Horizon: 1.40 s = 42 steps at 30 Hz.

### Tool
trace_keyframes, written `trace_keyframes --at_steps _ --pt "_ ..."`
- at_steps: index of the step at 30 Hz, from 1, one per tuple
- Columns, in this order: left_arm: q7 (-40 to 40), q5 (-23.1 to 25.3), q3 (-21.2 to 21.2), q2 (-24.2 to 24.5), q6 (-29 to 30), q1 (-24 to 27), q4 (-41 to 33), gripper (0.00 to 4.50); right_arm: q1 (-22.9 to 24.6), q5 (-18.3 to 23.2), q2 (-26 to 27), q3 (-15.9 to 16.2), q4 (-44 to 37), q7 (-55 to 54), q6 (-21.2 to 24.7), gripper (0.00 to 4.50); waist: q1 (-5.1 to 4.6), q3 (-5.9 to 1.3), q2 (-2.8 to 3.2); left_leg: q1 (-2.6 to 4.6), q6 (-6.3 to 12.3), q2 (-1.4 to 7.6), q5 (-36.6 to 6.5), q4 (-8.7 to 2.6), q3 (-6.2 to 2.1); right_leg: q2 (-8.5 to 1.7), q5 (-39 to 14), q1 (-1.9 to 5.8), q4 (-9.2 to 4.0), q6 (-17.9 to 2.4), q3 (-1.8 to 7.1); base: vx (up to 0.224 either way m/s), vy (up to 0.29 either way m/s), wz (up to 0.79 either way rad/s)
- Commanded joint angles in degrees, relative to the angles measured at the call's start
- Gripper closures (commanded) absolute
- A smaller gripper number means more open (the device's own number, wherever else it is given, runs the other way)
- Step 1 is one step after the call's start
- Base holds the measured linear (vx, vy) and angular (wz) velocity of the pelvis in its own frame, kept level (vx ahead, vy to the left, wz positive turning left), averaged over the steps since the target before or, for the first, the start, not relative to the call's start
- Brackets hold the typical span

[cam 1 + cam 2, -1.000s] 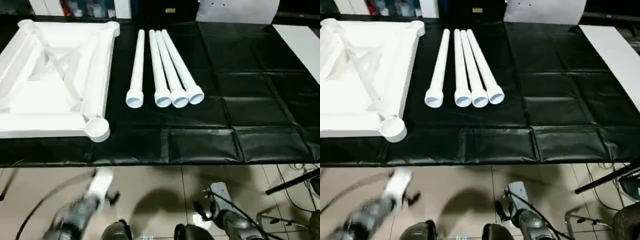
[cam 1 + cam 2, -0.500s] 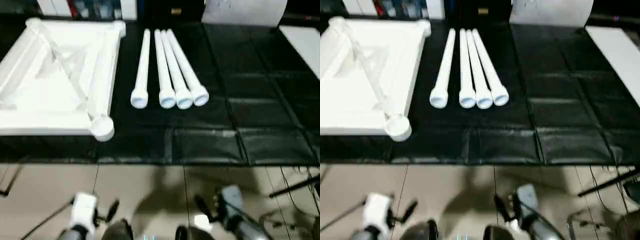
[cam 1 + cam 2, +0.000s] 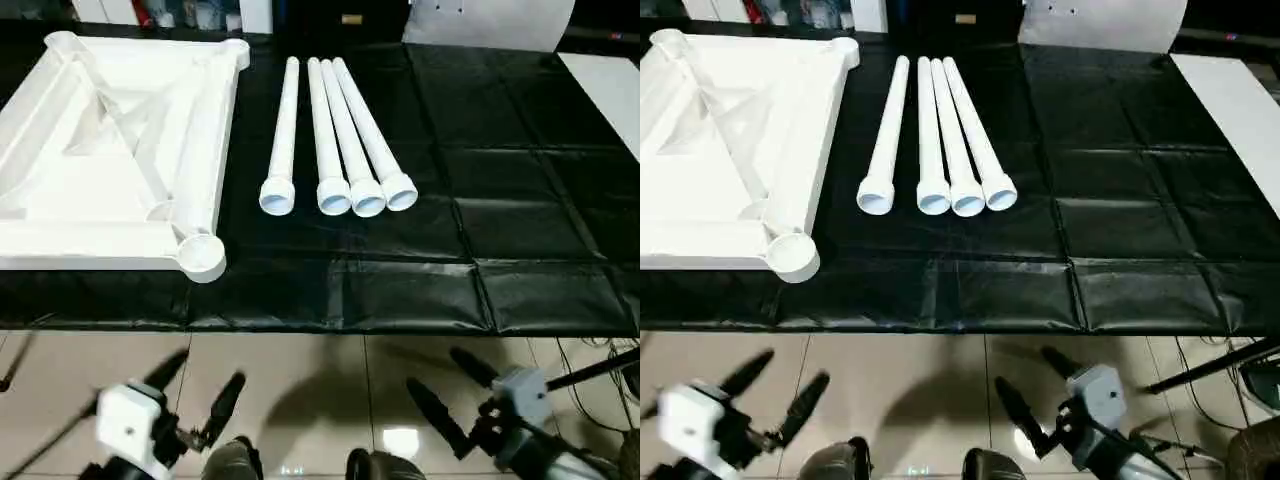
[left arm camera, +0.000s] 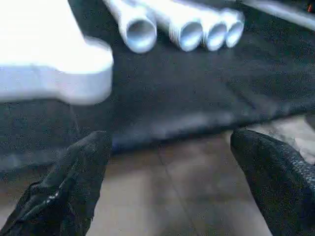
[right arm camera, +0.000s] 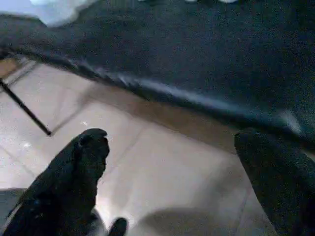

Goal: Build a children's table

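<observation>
White table (image 3: 520, 200) parts: four legs (image 3: 338, 140), one top (image 3: 110, 160).

Right of the four legs (image 3: 340, 140) the black work table (image 3: 500, 180) lies bare; the table top (image 3: 110, 160) crowds the left.

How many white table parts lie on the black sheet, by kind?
Table top, ribbed underside up: 1
Tube legs, lying side by side: 4
Total: 5
</observation>
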Motion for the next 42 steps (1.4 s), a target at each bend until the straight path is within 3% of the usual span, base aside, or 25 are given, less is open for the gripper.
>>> trace_keyframes --at_steps 1,3,6,9,11,14,15,18,21,22,23,24,25,26,28,30,31,34,35,36,37,38,40,41,42 --pt "2.56 -2.40 2.17 0.80 4.39 -1.76 -6.71 0.06 -1.17 3.76 -0.71 -2.81 -7.12 -2.29 4.56 0.00 0.27 -1.90 -0.08 0.98 3.03 2.74 -13.94 -4.07 -1.50 -2.69 -4.30 1.64 -4.29 -4.41 2.73 0.000 0.000 0.00" --pt "4.24 -3.30 2.93 0.80 6.58 -4.35 -8.62 0.06 -3.26 4.76 -0.57 -3.93 -9.02 -4.41 6.43 0.00 0.17 -2.12 -0.15 1.15 2.58 2.61 -12.83 -3.84 -1.41 -2.54 -3.75 1.54 -4.21 -4.09 2.66 0.000 0.000 0.00" --pt "8.81 -7.60 3.97 1.36 12.95 -15.31 -10.48 0.06 -12.13 2.47 1.01 -5.50 -9.27 -10.86 9.85 0.00 -0.09 -2.81 0.16 1.64 0.64 2.07 -10.64 -3.54 -1.50 -2.24 -3.21 1.40 -3.62 -4.32 2.45 -0.018 0.002 -0.01" --pt "11.41 -8.51 4.10 1.84 17.60 -22.40 -9.26 0.06 -17.80 -1.84 3.00 -4.68 -7.62 -14.28 8.50 0.00 -0.22 -3.81 0.21 1.43 -0.36 1.65 -5.72 -2.52 -1.23 -2.04 4.46 1.85 -2.55 -4.66 2.58 -0.018 0.002 -0.01" --pt "12.88 -6.31 4.54 1.27 19.67 -26.13 -5.81 0.06 -20.87 -2.90 4.33 -3.98 -6.58 -17.11 10.85 0.00 -0.43 -4.11 -0.24 1.33 -0.36 1.35 -3.60 -2.24 -1.13 -1.77 7.51 2.04 -2.30 -4.84 2.59 0.000 0.000 0.00" --pt "15.44 -2.92 4.74 -0.66 20.59 -29.28 -0.67 0.06 -22.91 -1.68 5.65 -3.02 -5.01 -19.02 14.42 0.00 -0.59 -4.48 0.07 1.33 -0.50 1.21 -3.36 -2.04 -1.20 -1.69 8.09 2.19 -1.97 -5.20 2.79 0.000 0.000 0.00" --pt "17.35 0.25 3.77 -1.26 20.52 -30.99 2.72 0.06 -24.37 -5.55 7.04 -3.12 -2.33 -24.58 16.53 0.00 -0.47 -4.75 -0.16 1.19 -0.57 1.35 -3.29 -1.96 -1.11 -1.72 7.67 2.38 -2.07 -5.14 2.92 0.000 0.000 0.00" --pt "19.28 2.26 2.14 -1.89 20.27 -31.97 5.83 0.06 -25.14 -6.27 9.01 -2.82 0.73 -27.06 17.54 0.00 -0.47 -4.95 0.07 1.27 -1.83 1.39 -5.33 -2.01 -1.06 -1.80 4.37 2.14 -2.17 -5.66 2.91 -0.018 0.000 -0.02" --pt "20.25 3.63 -0.08 -2.47 21.45 -31.66 6.61 0.06 -25.72 -10.63 8.78 -0.02 3.49 -26.13 16.24 0.00 -0.08 -5.21 -0.29 0.53 1.38 1.21 -9.49 -1.61 -0.36 -3.55 -4.06 2.49 -3.36 -6.02 4.05 0.000 0.000 0.00" --pt "20.14 4.17 -0.73 -2.43 21.76 -31.59 6.60 0.06 -26.01 -9.74 9.75 -0.06 3.69 -25.90 15.68 0.00 0.07 -5.32 -0.09 0.45 2.45 1.19 -9.28 -1.46 -0.25 -3.99 -4.67 2.60 -3.56 -6.31 4.32 0.000 0.000 0.00" --pt "19.56 4.94 -1.74 -2.95 21.79 -31.78 6.99 0.06 -26.83 -8.31 10.73 -0.66 3.80 -26.71 16.79 0.00 0.39 -5.54 -0.16 0.00 6.02 1.01 -8.67 -0.79 -0.25 -5.30 -6.75 2.95 -4.26 -6.87 5.17 0.000 0.000 0.00" --pt "19.56 4.94 -1.74 -2.95 21.79 -31.78 6.99 0.06 -26.83 -8.31 10.73 -0.66 3.80 -26.71 16.79 0.00 0.39 -5.54 -0.16 0.00 6.02 1.01 -8.67 -0.79 -0.25 -5.30 -6.75 2.95 -4.26 -6.87 5.17 -0.048 0.063 0.00" --pt "18.86 5.53 -2.44 -3.51 21.33 -32.37 8.26 0.06 -27.70 -8.05 10.87 -0.25 3.76 -26.75 17.07 0.00 0.87 -5.65 -0.21 -0.29 8.92 1.03 -7.98 0.40 -0.75 -7.31 -9.34 3.25 -5.34 -7.36 6.29 -0.033 0.050 0.00" --pt "18.75 5.79 -2.73 -3.88 21.31 -32.96 8.79 0.06 -28.29 -8.09 10.78 -0.18 3.70 -26.77 17.36 0.00 0.89 -5.61 -0.31 -0.30 9.49 1.13 -7.74 0.49 -0.92 -7.47 -10.02 3.22 -5.52 -7.61 6.34 -0.038 0.084 0.03" --pt "18.59 6.65 -3.20 -4.50 20.15 -34.48 11.41 0.06 -29.92 -8.58 11.59 -0.63 3.32 -28.70 18.51 0.00 0.63 -5.43 0.21 0.67 10.40 1.28 -8.58 -0.51 -0.60 -5.89 -12.91 2.14 -5.58 -8.70 5.17 -0.048 0.106 0.06" --pt "18.57 7.08 -3.52 -4.69 19.74 -35.45 13.04 0.06 -30.87 -6.53 13.09 -1.82 3.20 -29.39 19.51 0.00 -0.13 -5.44 1.41 1.92 10.81 0.86 -12.22 -1.60 0.09 -4.39 -14.79 1.09 -5.61 -8.15 4.23 -0.052 0.110 0.07" --pt "18.32 7.34 -4.05 -4.79 19.84 -35.87 14.05 0.06 -31.64 -8.83 13.52 -1.64 3.72 -30.96 19.19 0.00 -0.34 -5.41 2.10 1.97 10.69 0.71 -13.00 -2.14 -0.09 -4.04 -14.93 1.18 -5.66 -7.76 3.78 -0.051 0.113 0.05" --pt "17.88 7.70 -5.45 -5.15 20.22 -35.50 13.99 0.06 -31.74 -12.62 12.89 -1.02 3.78 -32.78 20.35 0.00 -0.43 -5.96 1.78 1.80 11.53 0.36 -13.41 -2.28 0.03 -4.32 -12.69 1.52 -5.84 -6.36 4.12 -0.046 0.139 0.01" --pt "17.94 7.79 -5.71 -5.13 20.56 -35.29 13.36 0.06 -31.52 -11.66 13.17 -1.47 3.32 -32.65 21.47 0.00 -0.40 -5.91 1.59 1.43 11.99 0.09 -14.70 -2.18 0.07 -5.17 -13.57 1.67 -6.38 -5.11 4.49 -0.040 0.143 0.03" --pt "17.93 7.96 -5.72 -5.09 20.75 -35.11 12.75 0.06 -31.31 -11.01 13.64 -1.95 2.99 -33.00 21.95 0.00 -0.24 -5.88 1.43 1.37 12.58 0.12 -16.51 -1.40 -0.45 -7.16 -15.88 1.73 -7.38 -4.00 5.41 -0.023 0.066 0.03" --pt "17.84 7.89 -5.53 -5.18 20.97 -35.12 12.29 0.06 -31.06 -10.66 14.24 -2.60 2.95 -33.95 22.28 0.00 -0.08 -5.98 1.85 1.30 13.09 0.52 -17.05 -1.06 -1.48 -8.70 -18.83 2.05 -8.19 -3.44 5.78 -0.046 0.136 0.03" --pt "17.80 7.91 -5.47 -5.27 21.05 -35.17 12.17 0.06 -30.96 -10.40 14.45 -2.88 2.99 -34.22 22.40 0.00 -0.26 -6.11 2.06 1.15 13.32 0.51 -16.70 -1.24 -1.72 -8.46 -18.94 2.19 -8.12 -3.14 5.49 -0.046 0.153 -0.02" --pt "17.75 8.20 -5.46 -5.55 21.09 -35.59 12.58 0.06 -30.85 -8.82 14.60 -3.18 3.32 -33.32 22.51 0.00 -1.24 -6.27 2.95 2.51 12.34 0.02 -20.17 -3.39 -1.16 -4.68 -18.33 1.04 -6.88 -1.30 2.81 -0.067 0.193 0.02" --pt "17.51 8.73 -5.10 -5.52 20.32 -36.75 13.80 0.06 -30.50 -10.00 14.62 -1.95 3.85 -32.72 21.68 0.00 -3.60 -6.51 2.98 2.90 7.35 -0.41 -27.40 -6.82 0.10 1.04 -14.06 -0.22 -1.26 0.23 -2.64 -0.058 0.152 0.07" --pt "17.51 8.73 -5.10 -5.52 20.32 -36.75 13.80 0.06 -30.50 -10.00 14.62 -1.95 3.85 -32.72 21.68 0.00 -3.56 -6.55 3.69 2.50 5.68 -0.40 -28.86 -7.85 0.45 1.77 -11.07 -0.24 2.27 0.41 -3.94 -0.060 0.115 0.03"
